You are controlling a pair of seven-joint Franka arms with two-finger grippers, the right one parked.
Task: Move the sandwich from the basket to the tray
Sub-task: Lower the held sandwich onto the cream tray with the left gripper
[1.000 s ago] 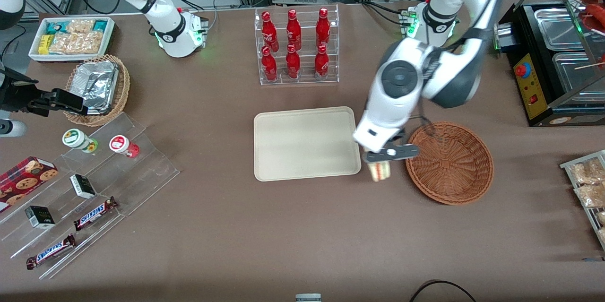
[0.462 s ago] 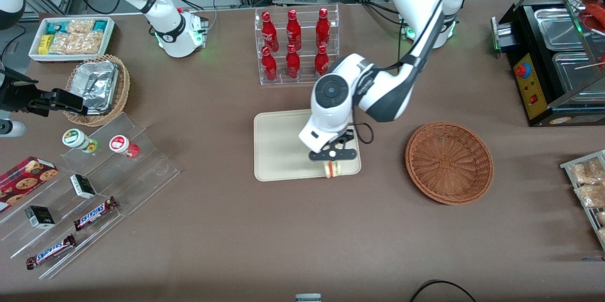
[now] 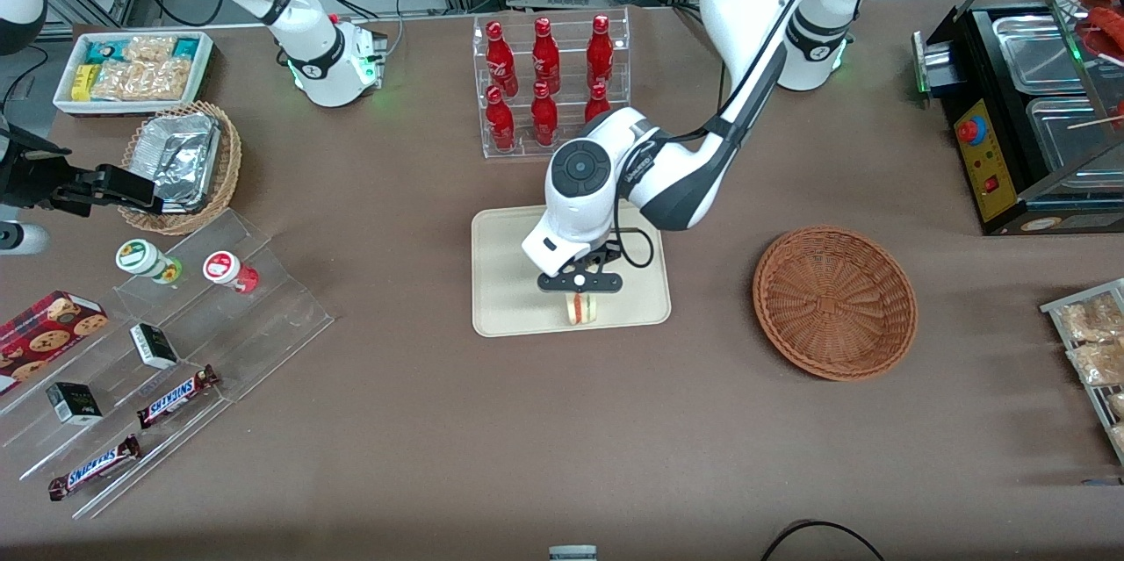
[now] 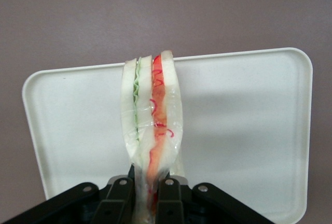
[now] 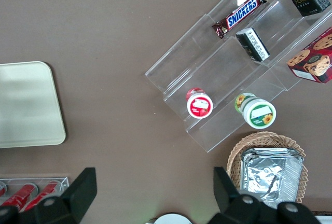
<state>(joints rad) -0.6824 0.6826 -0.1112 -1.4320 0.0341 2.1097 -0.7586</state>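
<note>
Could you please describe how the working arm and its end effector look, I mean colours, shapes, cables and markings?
The working arm has glossy white rounded shells with dark grey sections at the joints. A round dark grey cap with a ringed centre marks the wrist. A thin black cable loops beside it. The end effector, above the tray, is a flat black bar with small silver screws and two narrow black fingers.

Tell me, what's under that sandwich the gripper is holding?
The cream tray lies under the sandwich, pinched in the gripper. Whether they touch is hidden.
</note>
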